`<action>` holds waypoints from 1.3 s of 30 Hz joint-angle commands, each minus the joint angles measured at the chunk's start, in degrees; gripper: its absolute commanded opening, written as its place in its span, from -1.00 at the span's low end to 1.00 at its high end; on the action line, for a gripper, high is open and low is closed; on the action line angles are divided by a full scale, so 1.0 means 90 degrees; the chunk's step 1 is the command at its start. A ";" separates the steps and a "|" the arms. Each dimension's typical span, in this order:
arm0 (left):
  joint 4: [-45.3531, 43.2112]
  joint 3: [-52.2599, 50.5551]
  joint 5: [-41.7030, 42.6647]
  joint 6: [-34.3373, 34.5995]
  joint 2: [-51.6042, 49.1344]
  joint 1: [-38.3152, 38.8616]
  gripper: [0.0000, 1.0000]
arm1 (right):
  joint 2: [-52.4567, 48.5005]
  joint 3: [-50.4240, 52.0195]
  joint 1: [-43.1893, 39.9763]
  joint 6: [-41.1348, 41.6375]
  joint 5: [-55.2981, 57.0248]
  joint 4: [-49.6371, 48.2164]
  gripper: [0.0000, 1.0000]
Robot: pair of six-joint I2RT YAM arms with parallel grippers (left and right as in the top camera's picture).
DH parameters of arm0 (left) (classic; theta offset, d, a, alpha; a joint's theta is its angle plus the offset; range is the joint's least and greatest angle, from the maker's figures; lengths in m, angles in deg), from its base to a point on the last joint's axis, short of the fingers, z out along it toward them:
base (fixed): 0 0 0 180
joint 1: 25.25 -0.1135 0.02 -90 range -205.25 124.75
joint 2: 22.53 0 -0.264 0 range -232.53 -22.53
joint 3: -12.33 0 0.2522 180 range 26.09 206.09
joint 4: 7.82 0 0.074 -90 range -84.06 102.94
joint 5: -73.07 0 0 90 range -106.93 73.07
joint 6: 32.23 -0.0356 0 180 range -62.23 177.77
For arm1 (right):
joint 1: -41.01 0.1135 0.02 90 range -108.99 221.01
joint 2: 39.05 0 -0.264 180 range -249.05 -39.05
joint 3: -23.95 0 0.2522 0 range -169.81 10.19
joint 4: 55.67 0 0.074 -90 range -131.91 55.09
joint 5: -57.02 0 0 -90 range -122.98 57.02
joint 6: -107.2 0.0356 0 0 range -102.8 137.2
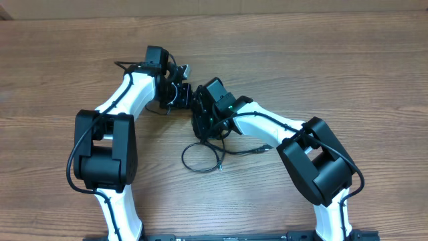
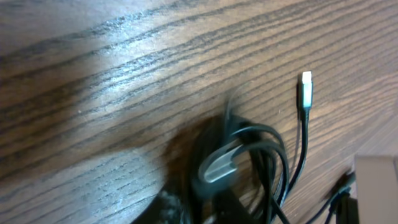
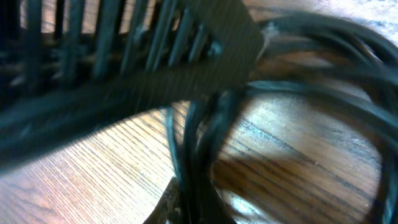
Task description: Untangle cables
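— Whereabouts for the cables (image 1: 200,159)?

— Mid-tabletop (image 1: 301,60), bunched in a black tangle under both wrists. One loose loop lying flat on the wood, nearer the arm bases (two plug ends poking out of it).

— And the left claw (image 1: 175,94)?

— Low over the far side of the tangle. Slightly open. From its own camera, coiled strands and a silver-tipped plug (image 2: 306,84) lying apart on the wood.

— Right claw (image 1: 200,114)?

— Closed right down, just beside the left one, tilted into the tangle. Strands bunched at its tips in the wrist view (very blurred), so cannot tell whether pinched or merely touching.

— Anything else?

— A dark ribbed shape (image 3: 124,56) across the top of that same blurred view, not identifiable.
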 commanded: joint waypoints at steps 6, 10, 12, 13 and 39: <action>0.0097 -0.0010 -0.0010 0.0121 0.0049 -0.0296 0.21 | 0.0029 0.0114 -0.0665 0.0384 -0.1632 -0.0231 -0.92; 0.0138 -0.0012 0.0138 0.0119 0.0049 -0.0321 0.01 | 0.0029 0.0114 -0.1015 0.0384 -0.2815 -0.0486 -0.90; 0.0148 -0.0012 0.0299 0.0087 0.0049 -0.0316 -0.13 | 0.0029 0.0114 -0.1132 0.0444 -0.3062 -0.0563 -0.86; 0.0148 -0.0012 0.0296 0.0087 0.0049 -0.0316 -0.16 | 0.0029 0.0114 -0.1190 0.0556 -0.3062 -0.0563 -0.85; 0.0311 -0.0012 -0.0712 0.0699 0.0044 -0.0481 -0.07 | 0.0029 0.0117 -0.0029 0.1047 0.1163 -0.1044 -0.46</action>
